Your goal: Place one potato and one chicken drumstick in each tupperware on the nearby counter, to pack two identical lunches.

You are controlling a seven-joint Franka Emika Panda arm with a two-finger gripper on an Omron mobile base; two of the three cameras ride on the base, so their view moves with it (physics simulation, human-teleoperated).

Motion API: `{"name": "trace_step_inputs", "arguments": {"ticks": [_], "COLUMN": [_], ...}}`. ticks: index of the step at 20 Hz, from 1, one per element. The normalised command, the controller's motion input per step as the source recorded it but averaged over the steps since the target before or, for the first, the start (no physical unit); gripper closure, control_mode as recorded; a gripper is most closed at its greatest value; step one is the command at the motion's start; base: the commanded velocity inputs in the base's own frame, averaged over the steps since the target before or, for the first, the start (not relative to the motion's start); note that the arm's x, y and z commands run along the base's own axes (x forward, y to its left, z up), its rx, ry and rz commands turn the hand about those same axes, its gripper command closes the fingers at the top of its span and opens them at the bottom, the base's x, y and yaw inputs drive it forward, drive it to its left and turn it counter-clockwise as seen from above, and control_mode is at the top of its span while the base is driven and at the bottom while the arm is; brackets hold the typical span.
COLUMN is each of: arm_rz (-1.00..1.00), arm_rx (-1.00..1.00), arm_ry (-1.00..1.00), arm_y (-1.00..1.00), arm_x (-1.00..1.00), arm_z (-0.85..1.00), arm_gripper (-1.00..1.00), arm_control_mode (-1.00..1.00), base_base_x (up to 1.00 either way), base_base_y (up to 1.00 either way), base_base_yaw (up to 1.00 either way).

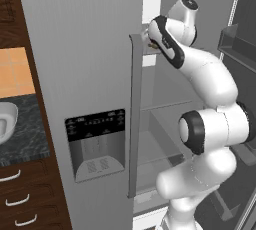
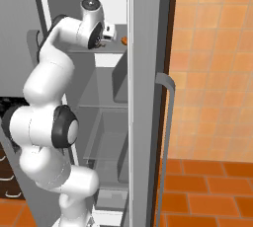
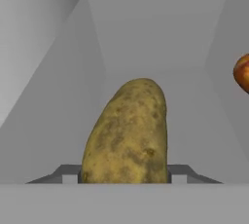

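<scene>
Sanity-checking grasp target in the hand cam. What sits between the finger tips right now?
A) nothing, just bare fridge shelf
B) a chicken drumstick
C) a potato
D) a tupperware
C: in the hand view the tan, speckled potato stands right between the two dark finger tips of the gripper on the grey fridge shelf; an orange-brown piece, likely a drumstick, lies off at the right edge, apart from it.

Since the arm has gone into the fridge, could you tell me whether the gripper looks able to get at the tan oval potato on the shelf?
Probably yes. In the hand view the tan oval potato sits directly between the gripper fingertips, with nothing in front of it; the orange-brown drumstick lies off to one side, apart.
</scene>
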Motion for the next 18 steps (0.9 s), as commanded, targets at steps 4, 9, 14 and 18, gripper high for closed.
{"name": "trace_step_inputs", "arguments": {"ticks": [4, 9, 14, 18], "arm_rz": [-0.04, -0.01, -0.01, -0.02], "arm_rx": [0.0, -0.05, -0.11, -0.02], "arm_ry": [-0.01, 0.0, 0.01, 0.01], "arm_y": [-0.28, -0.06, -0.03, -0.09], "arm_x": [-1.0, -1.0, -1.0, -1.0], "arm_z": [0.03, -0.57, -1.0, -0.67], "arm_gripper": [1.0, 1.0, 1.0, 1.0], "arm_control_mode": [-1.0, -1.0, -1.0, -1.0], "base_base_x": [0.0, 0.0, 0.0, 0.0], "base_base_y": [0.0, 0.0, 0.0, 0.0], "base_base_yaw": [0.0, 0.0, 0.0, 0.0]}}
